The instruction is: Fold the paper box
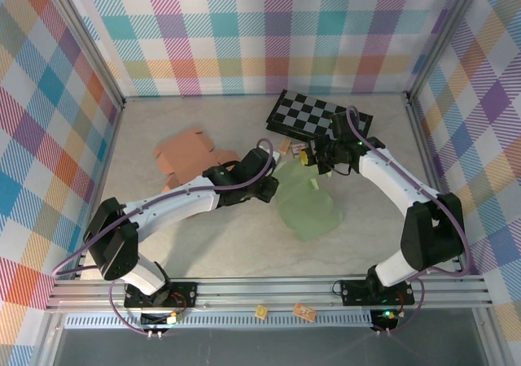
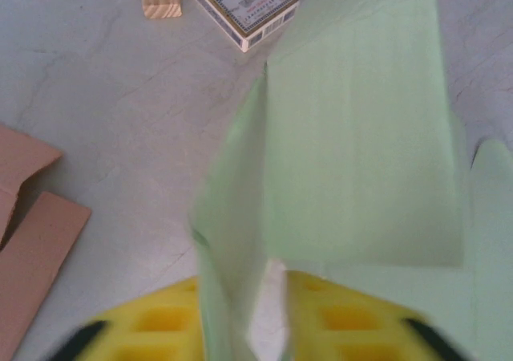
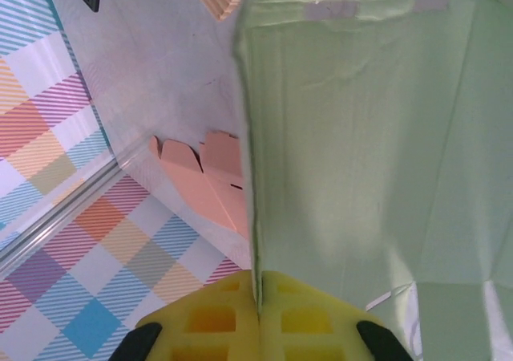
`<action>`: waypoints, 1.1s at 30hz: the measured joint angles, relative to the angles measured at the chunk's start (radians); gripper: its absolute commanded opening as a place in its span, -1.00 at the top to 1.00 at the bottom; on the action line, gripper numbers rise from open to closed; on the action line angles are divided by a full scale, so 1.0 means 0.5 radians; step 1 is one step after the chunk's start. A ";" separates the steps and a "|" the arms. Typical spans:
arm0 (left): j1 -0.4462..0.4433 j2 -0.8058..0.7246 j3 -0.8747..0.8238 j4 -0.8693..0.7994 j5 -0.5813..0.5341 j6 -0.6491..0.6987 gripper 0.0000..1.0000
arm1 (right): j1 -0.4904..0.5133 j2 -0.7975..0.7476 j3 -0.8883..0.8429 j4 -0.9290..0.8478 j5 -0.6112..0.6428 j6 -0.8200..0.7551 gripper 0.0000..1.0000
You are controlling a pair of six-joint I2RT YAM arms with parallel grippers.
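The green paper box (image 1: 311, 210) lay at the middle of the surface (image 1: 203, 252). The right tool (image 3: 258, 285) was clenched on its edge. The left tool (image 2: 244, 289) stood slightly parted (a flap ran through its gap, unpinched).

The right gripper (image 3: 258, 289) had its yellow fingers (image 3: 210, 322) pinched together on an edge of the green paper box (image 3: 369, 136) (one creased panel ran up the frame). Left of it, flat pink cardboard (image 3: 204, 176) lay on the table (image 3: 152, 80) near the plaid wall (image 3: 72, 257).
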 measured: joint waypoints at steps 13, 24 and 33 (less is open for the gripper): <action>0.190 -0.092 0.547 -0.056 0.529 -0.893 0.04 | 0.000 -0.018 0.015 0.014 0.169 0.076 1.00; 0.237 0.387 0.851 0.005 0.848 -1.830 0.19 | 0.001 -0.018 0.079 -0.005 0.241 0.111 1.00; 0.257 0.398 0.988 -0.227 0.703 -1.816 0.13 | 0.001 -0.018 0.079 -0.005 0.248 0.112 1.00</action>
